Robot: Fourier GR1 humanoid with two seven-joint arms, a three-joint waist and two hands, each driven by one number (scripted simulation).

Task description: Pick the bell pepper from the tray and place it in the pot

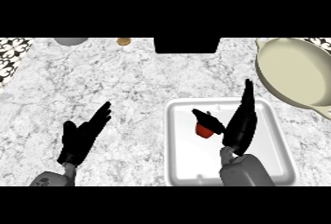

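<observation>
Right hand (241, 127): over the white tray (279, 144), fingers straight, pointing far; thumb stretched left, touching the red bell pepper (203, 130), apparently not pinching it. Pepper lies in the tray. Cream pot (294, 72): far right on the counter (116, 78). Left hand (81, 138): near left, fingers straight, resting.

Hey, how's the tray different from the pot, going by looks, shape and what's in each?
The tray is white and rectangular with rounded corners; the pot is cream and round, with a handle at its near rim. The tray holds the red pepper, with the right robot hand over it; the pot shows nothing inside. The tray lies wholly in view; the pot is cut off at the right edge. Both sit on the marble counter.
</observation>
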